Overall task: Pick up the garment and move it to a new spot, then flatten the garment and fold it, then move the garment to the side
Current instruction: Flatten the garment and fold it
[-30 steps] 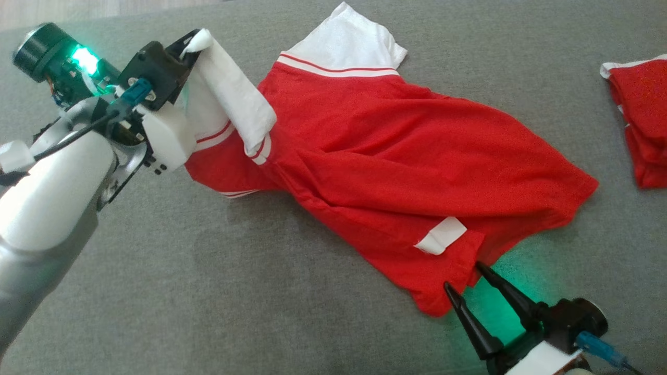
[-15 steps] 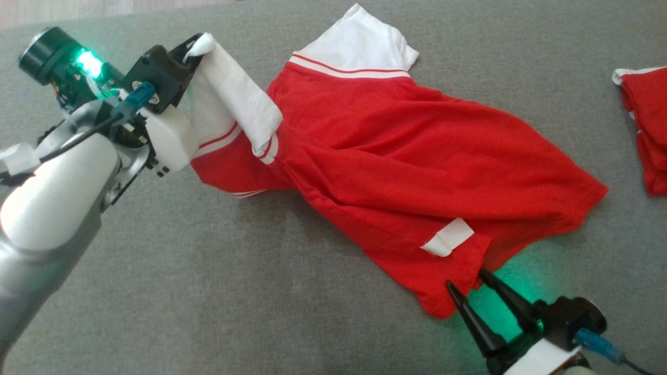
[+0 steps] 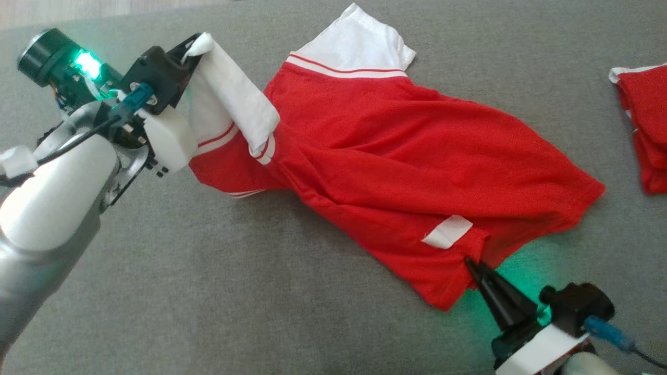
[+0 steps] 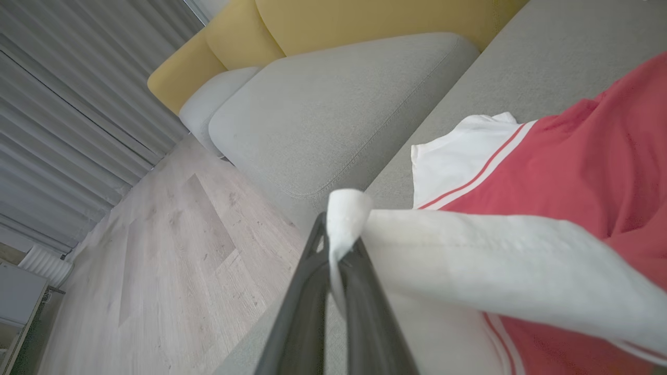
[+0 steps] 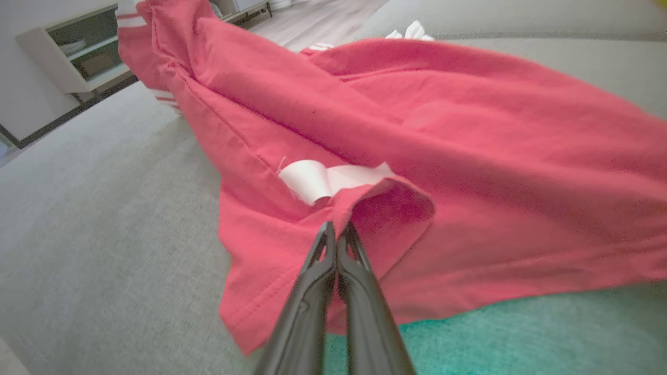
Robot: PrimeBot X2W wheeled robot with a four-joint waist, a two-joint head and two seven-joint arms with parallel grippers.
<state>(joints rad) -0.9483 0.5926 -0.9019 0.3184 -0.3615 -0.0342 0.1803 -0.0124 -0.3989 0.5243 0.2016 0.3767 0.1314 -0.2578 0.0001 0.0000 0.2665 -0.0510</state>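
Note:
A red garment (image 3: 406, 156) with white sleeves and striped trim lies stretched across the grey sofa seat (image 3: 219, 291). My left gripper (image 3: 194, 47) at the upper left is shut on a white sleeve (image 4: 469, 260), holding it off the seat; the pinched fabric bulges above the fingertips (image 4: 338, 239). My right gripper (image 3: 471, 264) at the lower right is shut on the red hem (image 5: 365, 200) beside a small white label (image 3: 447, 232). The same garment (image 5: 417, 130) rises in folds beyond the closed fingers in the right wrist view.
A second folded red garment (image 3: 643, 130) lies at the right edge of the seat. A grey back cushion (image 4: 333, 114) and yellow cushion (image 4: 365, 21) stand beyond the sleeve. Wooden floor (image 4: 156, 250) and a low white shelf (image 5: 73, 52) lie past the sofa's edges.
My right gripper's fingers, apart around the hem before, have closed on it. The left gripper keeps its hold on the sleeve. The head camera shifted slightly.

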